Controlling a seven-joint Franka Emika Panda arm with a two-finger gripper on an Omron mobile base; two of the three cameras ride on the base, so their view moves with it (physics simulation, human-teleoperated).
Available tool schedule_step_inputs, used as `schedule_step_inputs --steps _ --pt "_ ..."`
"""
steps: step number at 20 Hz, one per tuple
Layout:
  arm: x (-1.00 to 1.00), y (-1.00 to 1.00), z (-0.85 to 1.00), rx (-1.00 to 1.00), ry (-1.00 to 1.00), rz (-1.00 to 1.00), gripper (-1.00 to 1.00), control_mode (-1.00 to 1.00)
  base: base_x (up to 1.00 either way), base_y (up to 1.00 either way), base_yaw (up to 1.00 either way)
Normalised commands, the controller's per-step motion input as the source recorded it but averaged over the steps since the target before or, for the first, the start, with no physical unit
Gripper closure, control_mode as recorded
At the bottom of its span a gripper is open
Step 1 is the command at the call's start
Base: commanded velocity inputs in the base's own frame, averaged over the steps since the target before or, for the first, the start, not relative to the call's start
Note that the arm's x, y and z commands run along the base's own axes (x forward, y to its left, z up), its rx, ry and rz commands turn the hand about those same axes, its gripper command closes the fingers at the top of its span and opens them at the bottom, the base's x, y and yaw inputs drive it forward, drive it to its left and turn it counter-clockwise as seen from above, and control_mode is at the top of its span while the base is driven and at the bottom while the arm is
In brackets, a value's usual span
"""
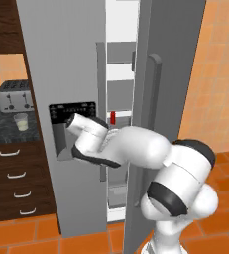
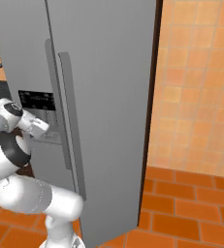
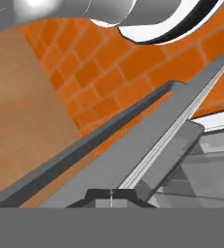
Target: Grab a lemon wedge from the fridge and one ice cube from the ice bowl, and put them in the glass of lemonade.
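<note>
On the far left, the glass of lemonade point(image 1: 21, 121) stands on the dark counter point(image 1: 2, 126) just in front of the silver toaster point(image 1: 14, 95), well apart from the robot's work. Next comes the fridge point(image 1: 61, 74), its left door closed under the black dispenser panel point(image 1: 72, 113), its right door point(image 1: 150, 124) swung partly open so that white shelves show through the gap. A small red item point(image 1: 112, 117) sits on a middle shelf; the lemon wedge cannot be made out from here (it may be deeper inside or too small to tell). The arm reaches across toward the gap, and in the hand view the gripper point(image 3: 111, 193) has its jaws together on nothing, pressed along the door's edge point(image 3: 152, 145). The step in hand looks like opening the fridge. Next, the door probably needs pushing wider before the jaws part and reach in for the wedge.
</note>
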Motion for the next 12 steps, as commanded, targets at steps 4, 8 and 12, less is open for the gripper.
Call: schedule_step_inputs --steps 4,8,12 --pt "0.31 -0.48 0.0 -0.53 0.57 0.0 1.0 -1.0 0.0 0.0 0.0" --pt "0.32 -0.63 -0.03 -0.45 0.46 0.01 1.0 -1.0 0.0 0.0 0.0" --pt "0.31 -0.6 -0.01 -0.4 0.35 0.0 1.0 -1.0 0.0 0.0 0.0"
